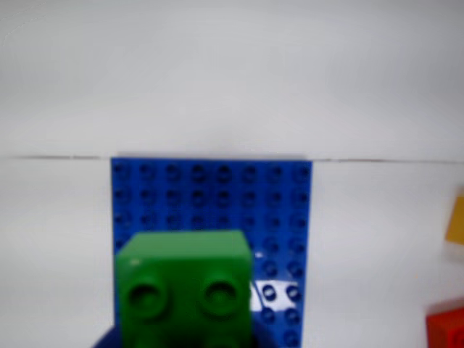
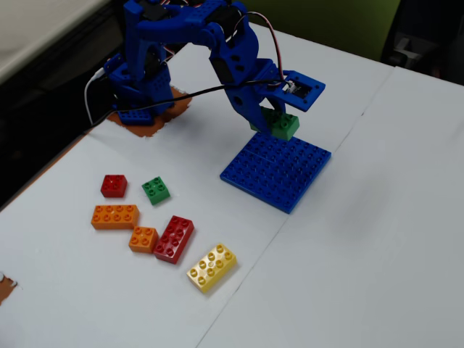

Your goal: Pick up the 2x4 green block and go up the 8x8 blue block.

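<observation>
Gripper (image 2: 274,119) clamping the green block (image 2: 279,125) and holding it above the blue plate (image 2: 279,170).

In the fixed view the arm (image 2: 217,51) is reaching out over the white desk (image 2: 377,239), with the green block hanging over the plate's far edge, lifted clear of the studs. In the wrist view the green block (image 1: 185,290) is filling the lower middle, covering part of the blue plate (image 1: 217,196) behind it. Left of the plate in the fixed view, loose bricks are lying on the desk: a small red one (image 2: 114,185), a small green one (image 2: 156,190), a long orange one (image 2: 114,216), a small orange one (image 2: 143,238), a long red one (image 2: 173,238) and a long yellow one (image 2: 212,267).
</observation>
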